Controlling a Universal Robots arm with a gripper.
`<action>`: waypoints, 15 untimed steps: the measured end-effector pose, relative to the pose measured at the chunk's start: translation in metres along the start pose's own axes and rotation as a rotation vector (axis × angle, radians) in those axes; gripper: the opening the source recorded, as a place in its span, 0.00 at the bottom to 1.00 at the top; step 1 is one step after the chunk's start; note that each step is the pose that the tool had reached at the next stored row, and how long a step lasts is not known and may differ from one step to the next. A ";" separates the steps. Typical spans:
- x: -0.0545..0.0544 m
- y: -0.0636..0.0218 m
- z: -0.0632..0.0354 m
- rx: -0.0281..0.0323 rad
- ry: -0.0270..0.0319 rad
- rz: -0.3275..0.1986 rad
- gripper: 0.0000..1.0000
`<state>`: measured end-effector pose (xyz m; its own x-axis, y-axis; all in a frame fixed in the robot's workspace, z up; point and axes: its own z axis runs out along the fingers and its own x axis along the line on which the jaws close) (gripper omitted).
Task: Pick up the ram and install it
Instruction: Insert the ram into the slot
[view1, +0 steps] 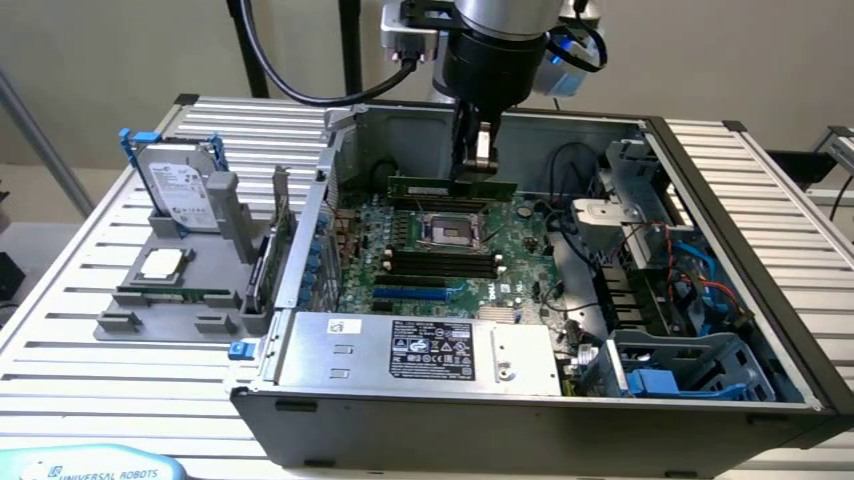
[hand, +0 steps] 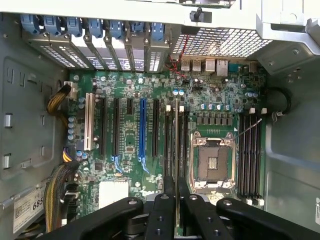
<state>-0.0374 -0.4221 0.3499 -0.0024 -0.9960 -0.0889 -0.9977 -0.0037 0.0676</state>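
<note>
Exterior view: a robot arm reaches down into an open computer case (view1: 734, 250) on a slatted bench (view1: 80, 380). Its end effector (view1: 477, 168) is pinched narrow on the upper edge of the ram (view1: 427, 187). The ram hangs level just beyond the processor socket (view1: 447, 232). Its long axis runs from the exterior view's left to its right, parallel to the black memory slots (view1: 434, 262) on the socket's near side.

Wrist view: the end effector (hand: 176, 200) holds the ram (hand: 176, 140) edge-on. It appears as a thin line straight beneath the end effector and alongside the socket (hand: 212, 162). It looks aligned with the slots on that side, opposite another slot bank (hand: 249, 155). The height above the board cannot be judged.
</note>
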 end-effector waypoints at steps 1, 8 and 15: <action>0.000 0.0000 0.0000 0.0000 0.0000 0.000 0.14; 0.000 0.0000 0.0000 0.0000 0.0000 0.000 0.14; 0.000 0.0001 0.0000 0.0001 0.0000 0.000 0.14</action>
<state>-0.0375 -0.4221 0.3499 -0.0024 -0.9960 -0.0888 -0.9977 -0.0036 0.0674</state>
